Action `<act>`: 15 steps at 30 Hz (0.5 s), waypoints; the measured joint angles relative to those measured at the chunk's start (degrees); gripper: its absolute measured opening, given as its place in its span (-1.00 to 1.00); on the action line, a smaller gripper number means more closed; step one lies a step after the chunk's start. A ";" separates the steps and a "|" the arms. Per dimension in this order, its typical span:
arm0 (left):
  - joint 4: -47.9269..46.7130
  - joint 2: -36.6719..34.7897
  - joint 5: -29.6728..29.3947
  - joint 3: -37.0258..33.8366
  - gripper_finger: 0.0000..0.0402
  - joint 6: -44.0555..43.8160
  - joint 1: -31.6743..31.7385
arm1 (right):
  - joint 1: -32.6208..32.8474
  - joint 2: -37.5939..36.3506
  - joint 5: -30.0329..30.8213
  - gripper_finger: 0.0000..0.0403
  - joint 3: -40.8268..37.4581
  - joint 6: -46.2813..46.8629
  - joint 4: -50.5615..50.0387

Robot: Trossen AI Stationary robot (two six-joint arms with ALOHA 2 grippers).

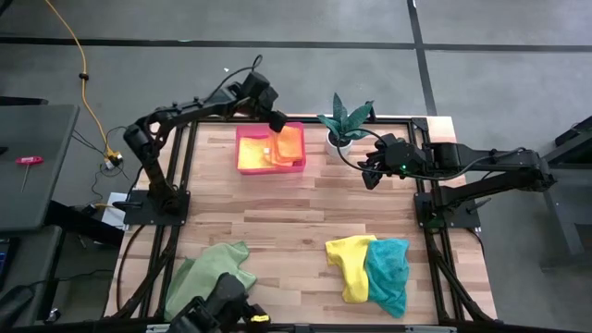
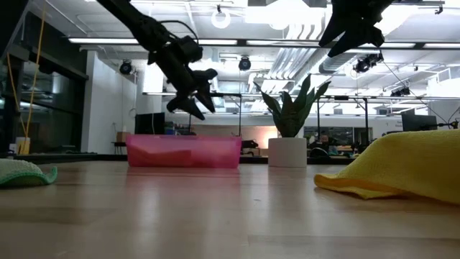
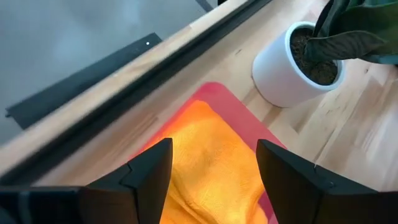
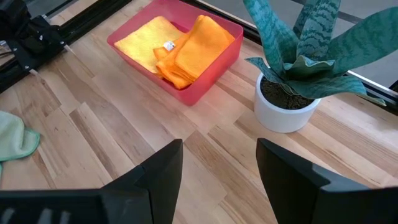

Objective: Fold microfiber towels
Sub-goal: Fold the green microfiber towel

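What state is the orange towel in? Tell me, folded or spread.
Folded. The orange towel lies in the pink tray as a compact stack with layered edges, beside a flat yellow towel.

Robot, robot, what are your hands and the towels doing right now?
Left gripper open above orange towel in pink tray. Right gripper open, empty. Nothing blocking.

Bare table centre (image 1: 305,208), potted plant (image 1: 344,125) crowding pink tray (image 1: 242,159)
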 joint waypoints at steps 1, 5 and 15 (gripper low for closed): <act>-0.33 -0.25 0.48 0.27 0.09 1.08 0.14 | -0.02 0.00 0.00 -0.02 0.00 0.00 0.00; -0.25 -1.75 1.94 0.04 -0.02 7.13 -1.50 | -0.01 0.00 0.00 -0.02 0.00 -0.02 0.00; 18.31 -12.44 3.55 -15.51 -0.93 6.24 -12.21 | 0.00 0.00 0.04 -0.02 -0.02 -0.02 0.00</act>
